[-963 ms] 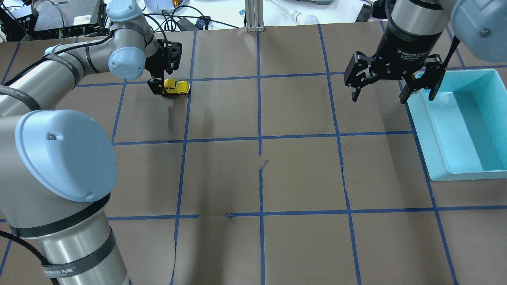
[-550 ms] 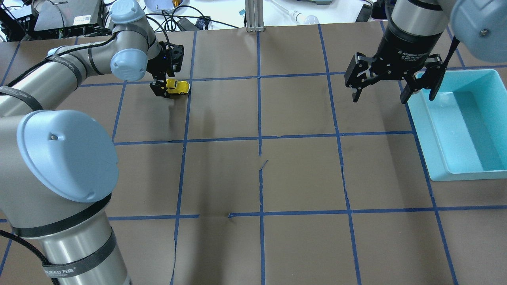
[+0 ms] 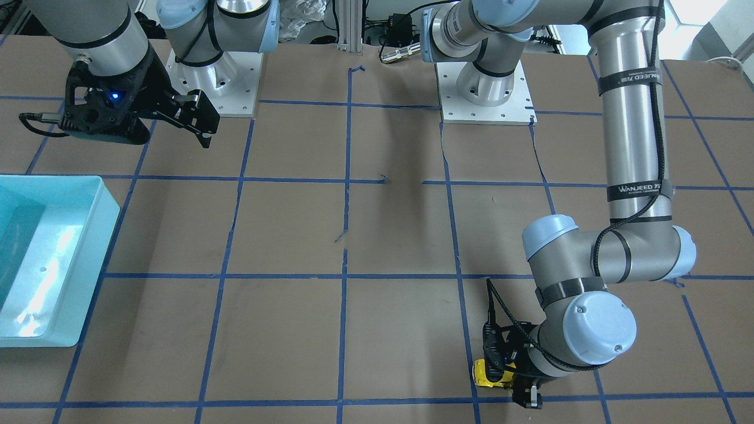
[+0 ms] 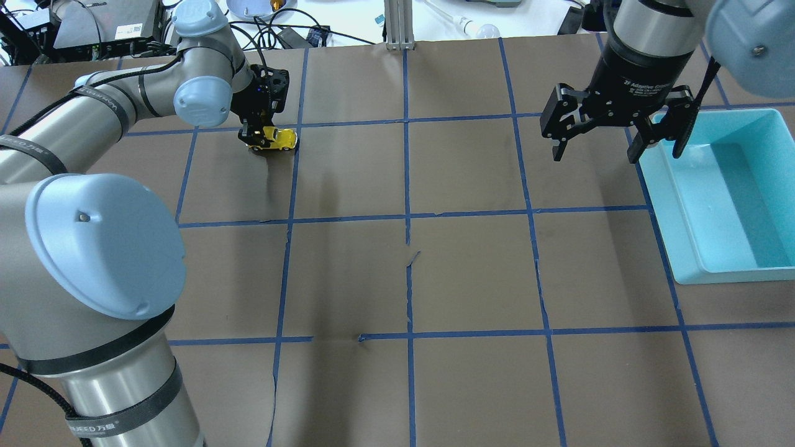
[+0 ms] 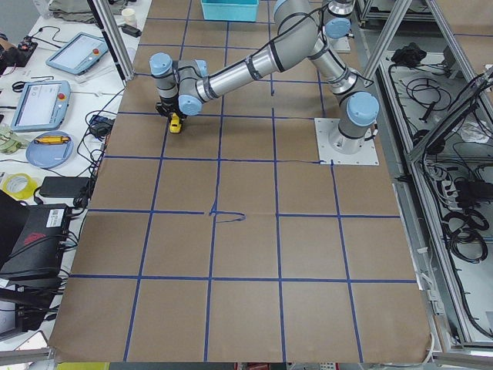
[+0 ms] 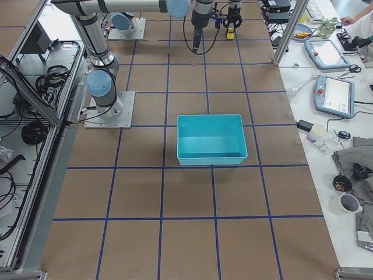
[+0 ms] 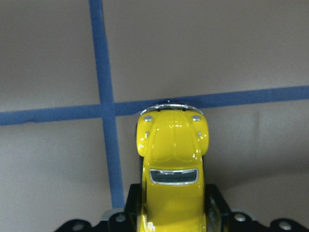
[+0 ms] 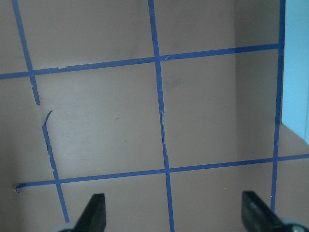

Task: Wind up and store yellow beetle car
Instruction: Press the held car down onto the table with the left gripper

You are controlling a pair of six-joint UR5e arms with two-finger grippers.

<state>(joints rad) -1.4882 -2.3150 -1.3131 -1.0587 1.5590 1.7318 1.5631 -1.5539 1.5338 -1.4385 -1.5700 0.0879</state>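
Observation:
The yellow beetle car (image 4: 279, 138) sits on the brown table at the far left, next to a blue tape crossing. My left gripper (image 4: 259, 136) is down over its rear end. In the left wrist view the car (image 7: 174, 154) fills the gap between the black fingers (image 7: 216, 202), which press on both its sides, and its nose points away. It also shows in the front view (image 3: 484, 375). I cannot tell whether the wheels touch the table. My right gripper (image 4: 595, 155) hangs open and empty above the table, just left of the teal bin (image 4: 770, 121).
The teal bin (image 3: 103, 197) at the table's right side holds nothing. Blue tape lines grid the brown paper (image 8: 159, 121). Cables and devices lie beyond the far edge (image 4: 292, 31). The bin's edge shows in the right wrist view (image 8: 297, 72).
My left gripper stayed over the car's rear and its fingers closed in on the car. The right arm has barely moved.

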